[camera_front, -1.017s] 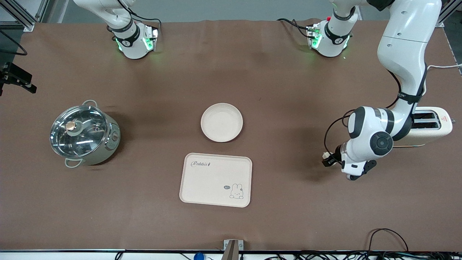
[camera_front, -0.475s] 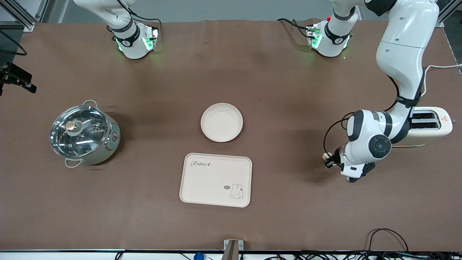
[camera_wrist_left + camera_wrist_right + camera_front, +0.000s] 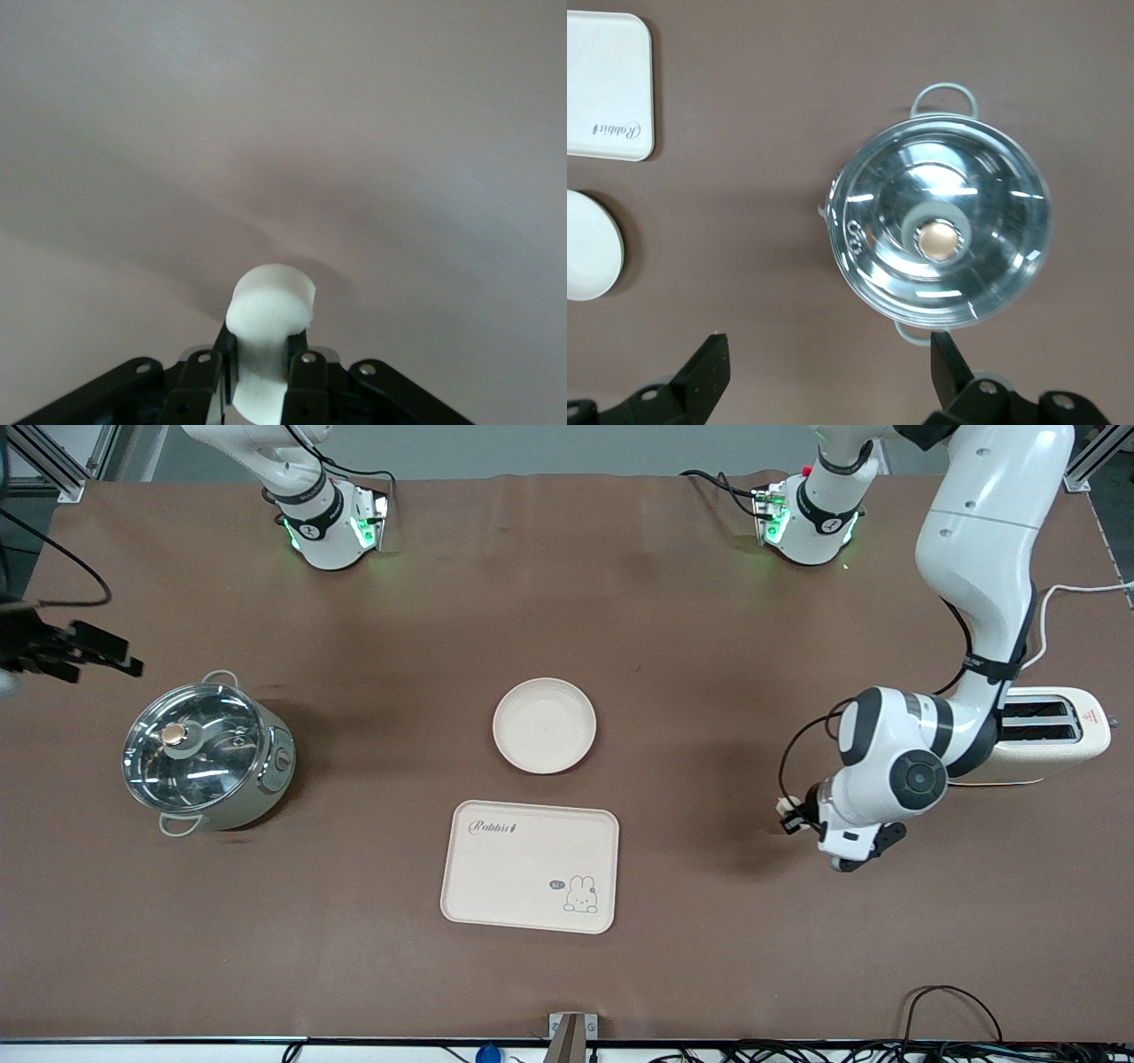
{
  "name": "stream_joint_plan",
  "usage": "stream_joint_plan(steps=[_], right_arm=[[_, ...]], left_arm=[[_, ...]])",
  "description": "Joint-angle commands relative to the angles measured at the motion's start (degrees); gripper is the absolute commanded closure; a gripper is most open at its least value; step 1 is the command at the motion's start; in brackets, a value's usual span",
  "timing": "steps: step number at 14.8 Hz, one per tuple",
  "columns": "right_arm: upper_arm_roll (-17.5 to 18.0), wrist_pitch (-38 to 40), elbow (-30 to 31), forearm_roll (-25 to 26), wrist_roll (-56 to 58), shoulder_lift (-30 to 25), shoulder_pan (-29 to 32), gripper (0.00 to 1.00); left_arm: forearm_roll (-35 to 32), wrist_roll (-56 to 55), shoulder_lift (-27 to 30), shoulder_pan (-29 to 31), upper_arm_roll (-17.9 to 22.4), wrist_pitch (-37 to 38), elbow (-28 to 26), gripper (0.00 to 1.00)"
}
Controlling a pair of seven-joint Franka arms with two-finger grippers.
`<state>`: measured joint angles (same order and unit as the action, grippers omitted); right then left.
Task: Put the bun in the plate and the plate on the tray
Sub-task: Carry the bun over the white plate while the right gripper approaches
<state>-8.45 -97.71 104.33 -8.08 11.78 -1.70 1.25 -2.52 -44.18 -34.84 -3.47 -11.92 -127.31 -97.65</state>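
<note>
The brown table (image 3: 673, 646) spreads wide, and over its left-arm end hangs the big white left arm (image 3: 974, 558), bent down in front of a cream toaster (image 3: 1059, 735). At the right-arm end sits a lidded steel pot (image 3: 205, 755), the largest thing on the cloth; the right gripper (image 3: 828, 367) hangs above it, fingers spread wide with nothing between them, and that arm is coming down. In the middle lies the tray (image 3: 530, 865), "Rabbit" script showing, nearer the front camera than the plate (image 3: 544, 724), which sits just beside it, apart and bare. Both lie flat and open-side up, likely so each can take its load in turn. Now the smallest piece: the bun (image 3: 268, 310), pale and half-round, is pinched between the fingers of the left gripper (image 3: 263, 372), rounded end poking out past the tips, held over bare table between toaster and tray. That narrow pinch looks meant to leave the bun free to drop cleanly. The carry toward the plate seems to be the step in hand; nothing has been placed yet.
</note>
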Motion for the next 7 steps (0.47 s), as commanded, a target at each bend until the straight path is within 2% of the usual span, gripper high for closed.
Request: stream_joint_plan(steps=[1, 4, 7], right_arm=[[0.4, -5.2, 6.0, -4.6, -0.1, 0.1, -1.2, 0.0], [0.5, -9.0, 7.9, -9.7, -0.1, 4.1, -2.3, 0.0], [0.5, -15.4, 10.4, -13.6, -0.3, 7.7, -6.8, 0.0]], left_arm=[[-1.0, -7.3, 2.9, -4.8, -4.1, 5.0, 2.4, 0.75], [-1.3, -16.3, 2.6, -13.2, -5.7, 5.6, 5.7, 0.75], [-1.1, -23.7, -0.3, -20.9, -5.7, 5.6, 9.7, 0.75]])
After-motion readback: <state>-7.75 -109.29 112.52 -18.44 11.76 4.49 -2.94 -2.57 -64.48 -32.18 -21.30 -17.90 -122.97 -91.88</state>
